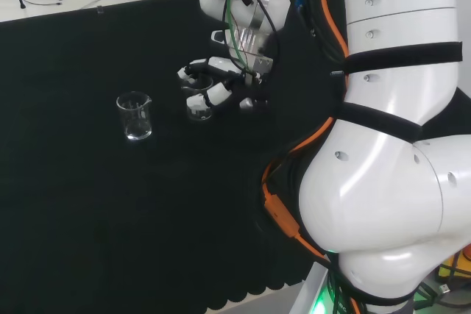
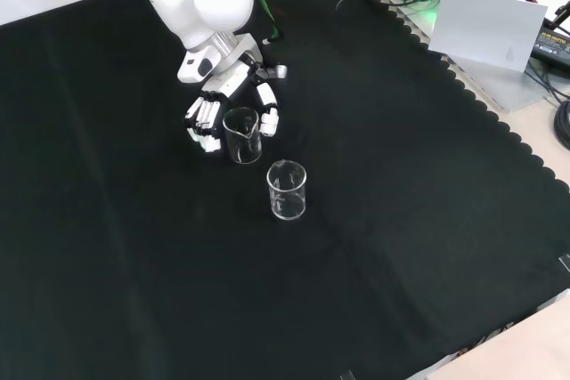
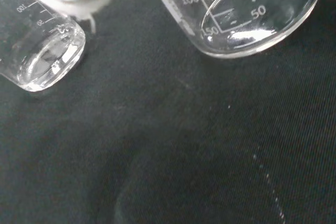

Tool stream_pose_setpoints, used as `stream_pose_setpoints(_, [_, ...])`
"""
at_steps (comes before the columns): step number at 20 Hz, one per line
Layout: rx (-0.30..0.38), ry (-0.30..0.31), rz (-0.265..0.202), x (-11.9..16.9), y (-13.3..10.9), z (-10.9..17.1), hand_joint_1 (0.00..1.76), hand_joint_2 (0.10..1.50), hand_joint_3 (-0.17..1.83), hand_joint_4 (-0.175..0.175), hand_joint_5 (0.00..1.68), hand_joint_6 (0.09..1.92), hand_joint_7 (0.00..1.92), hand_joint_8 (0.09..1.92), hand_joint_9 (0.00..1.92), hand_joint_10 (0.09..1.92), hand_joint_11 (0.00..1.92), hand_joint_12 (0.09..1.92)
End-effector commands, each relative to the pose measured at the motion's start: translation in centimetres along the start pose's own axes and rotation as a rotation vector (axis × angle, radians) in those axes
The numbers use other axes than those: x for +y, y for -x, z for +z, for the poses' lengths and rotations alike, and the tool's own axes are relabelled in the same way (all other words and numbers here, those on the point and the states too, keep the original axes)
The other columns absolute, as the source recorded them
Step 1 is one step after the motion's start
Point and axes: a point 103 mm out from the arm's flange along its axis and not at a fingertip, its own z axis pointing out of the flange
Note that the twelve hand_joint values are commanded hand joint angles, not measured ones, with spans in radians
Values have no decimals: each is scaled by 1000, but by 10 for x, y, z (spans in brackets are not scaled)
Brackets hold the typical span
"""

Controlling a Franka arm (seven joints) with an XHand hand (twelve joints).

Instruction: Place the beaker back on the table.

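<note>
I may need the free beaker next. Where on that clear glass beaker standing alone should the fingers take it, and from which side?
Grip the free clear glass beaker round its straight wall at mid height, coming level from the hand's side. It stands upright with its mouth open, so the wall offers opposed faces. The hand is curled round the other clear beaker, which probably needs releasing first.

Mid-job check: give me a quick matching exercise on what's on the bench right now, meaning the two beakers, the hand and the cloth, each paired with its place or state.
Column 1:
1. beaker in the hand
2. free beaker
3. hand
4. black cloth

Column 2:
A. covers the bench under everything
B. stands alone and upright, apart from the fingers
C. sits between the curled fingers, upright
D. shut round a clear vessel, below the white arm link in the front view

Pairs: 1-C, 2-B, 3-D, 4-A
</note>
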Motion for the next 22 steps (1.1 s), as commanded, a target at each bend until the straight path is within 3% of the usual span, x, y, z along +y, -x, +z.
stream_pose_setpoints(1, [-15,2,19,-2,-3,-12,706,577,472,-33,358,179,304,584,208,732,0,1152])
stream_pose_setpoints(8, [-39,59,38,-16,-12,-39,692,589,440,-35,326,94,230,577,150,735,0,1082])
stream_pose_setpoints(10, [-38,67,30,-17,-26,-41,691,590,438,-35,323,89,225,576,147,735,0,1077])
stream_pose_setpoints(14, [-52,114,50,-50,-35,-68,690,593,431,-35,324,87,220,577,145,736,0,1058])
stream_pose_setpoints(22, [-107,137,116,-99,-55,-93,688,596,425,-37,321,87,210,575,150,739,0,1053])
